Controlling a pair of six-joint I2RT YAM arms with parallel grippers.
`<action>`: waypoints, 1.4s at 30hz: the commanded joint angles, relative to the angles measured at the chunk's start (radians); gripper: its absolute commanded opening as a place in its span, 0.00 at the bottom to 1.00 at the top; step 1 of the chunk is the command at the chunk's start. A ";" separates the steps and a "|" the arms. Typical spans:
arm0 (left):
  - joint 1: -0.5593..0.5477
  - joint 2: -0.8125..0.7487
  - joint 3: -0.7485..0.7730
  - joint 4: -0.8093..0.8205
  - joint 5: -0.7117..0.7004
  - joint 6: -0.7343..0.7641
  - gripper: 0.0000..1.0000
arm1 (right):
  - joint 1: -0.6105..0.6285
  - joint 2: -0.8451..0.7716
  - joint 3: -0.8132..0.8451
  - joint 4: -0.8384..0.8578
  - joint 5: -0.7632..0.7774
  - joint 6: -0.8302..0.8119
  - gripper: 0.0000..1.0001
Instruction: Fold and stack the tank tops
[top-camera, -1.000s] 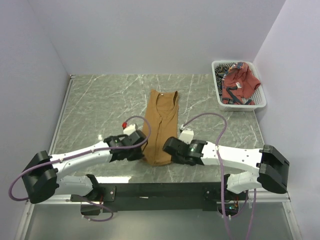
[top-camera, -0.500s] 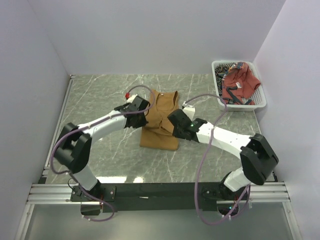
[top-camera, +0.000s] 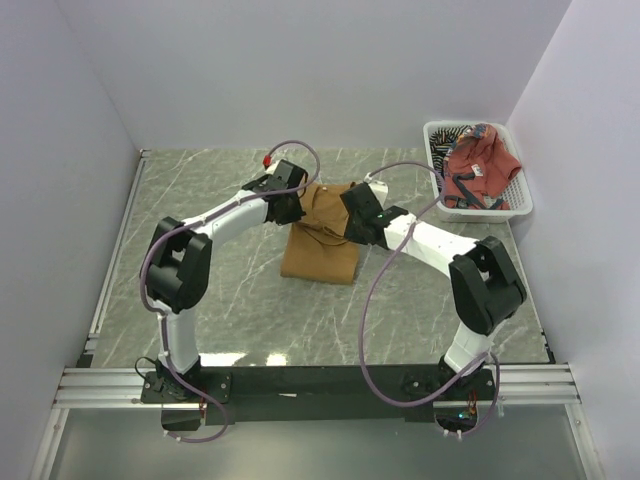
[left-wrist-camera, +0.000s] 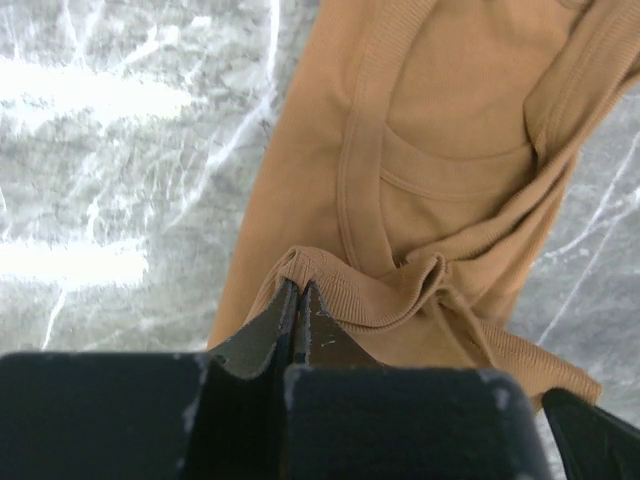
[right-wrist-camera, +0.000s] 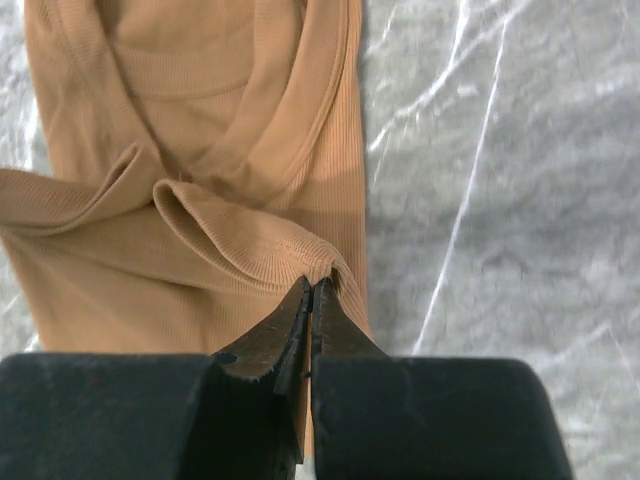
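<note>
Left hand: your left gripper (left-wrist-camera: 297, 290) is pinching a bunched corner of the tan top (top-camera: 320, 258) at its ribbed hem; its jaws are pressed together on the cloth
Right hand: your right gripper (right-wrist-camera: 311, 287) nips the other hem corner the same way; the two grippers sit side by side, with the hem slack and sagging between them
Tan top: on the table (top-camera: 200, 200) mid-scene, between the arms; the held hem hangs over the chest, just short of the neckline, so the cloth is doubled back on itself; the near part lies flat
Red top (top-camera: 478, 165): heaped in the basket (top-camera: 478, 214) at the far right corner; unfolded
Striped top (top-camera: 452, 133): in the same basket, mostly hidden by the red one; only a strip shows at the far rim
Done: by the look of it, the tan top is already narrowed lengthwise, its sides turned in; you are midway through the hem-to-neck fold
To do: lay the hem down and let go; perhaps one more fold to square it; then two tops to fetch, spread, fold and stack on the first; there is no stack yet
Standing: I'd judge you well under halfway; one garment of three is in hand and none is finished
</note>
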 joint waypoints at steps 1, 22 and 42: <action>0.020 0.017 0.054 0.016 0.015 0.033 0.01 | -0.025 0.043 0.062 0.038 -0.023 -0.031 0.00; 0.078 -0.096 -0.025 0.131 0.052 -0.017 0.56 | -0.074 0.055 0.158 0.035 -0.019 -0.073 0.54; -0.112 -0.282 -0.579 0.175 0.052 -0.257 0.17 | 0.162 0.018 -0.189 0.095 -0.063 0.045 0.41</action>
